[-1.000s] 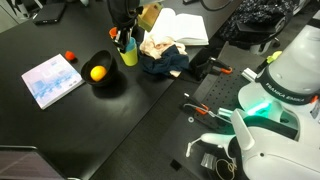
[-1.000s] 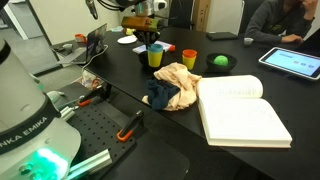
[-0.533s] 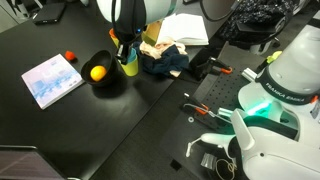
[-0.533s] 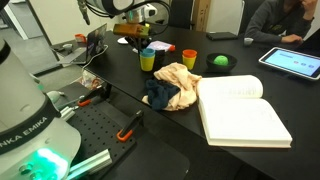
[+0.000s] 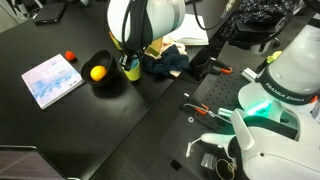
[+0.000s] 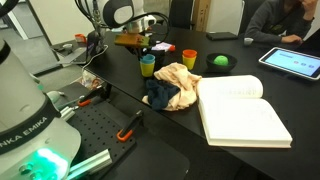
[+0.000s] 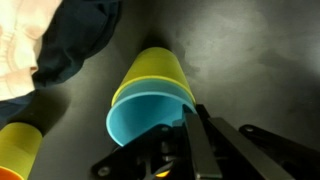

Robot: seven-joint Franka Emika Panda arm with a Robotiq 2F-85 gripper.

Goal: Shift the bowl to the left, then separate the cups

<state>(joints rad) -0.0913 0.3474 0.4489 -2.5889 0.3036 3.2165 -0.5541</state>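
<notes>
The blue cup [image 7: 140, 118] sits nested inside the yellow cup [image 7: 155, 70]. In the wrist view my gripper [image 7: 190, 125] is shut on the blue cup's rim. Both exterior views show the nested cups [image 5: 131, 69] [image 6: 147, 66] hanging just under the gripper [image 5: 128, 56] [image 6: 145, 50], low over the black table. The black bowl [image 5: 104, 78] lies close beside them with a yellow-orange ball [image 5: 97, 72] in it. In an exterior view the bowl [image 6: 218, 63] is farther back and the orange cup [image 6: 189, 59] stands to the right of the nested cups. I cannot tell whether the cups touch the table.
A heap of beige and dark blue cloth [image 5: 165, 60] [image 6: 168, 88] lies right beside the cups. An open book [image 6: 245, 112], a tablet [image 6: 295, 62] and a blue-white booklet [image 5: 52, 80] lie on the table. The robot base and tools [image 5: 270, 110] fill the near side.
The gripper has lowered the nested cups toward the table, with only a small shift sideways. The bowl has stayed put.
</notes>
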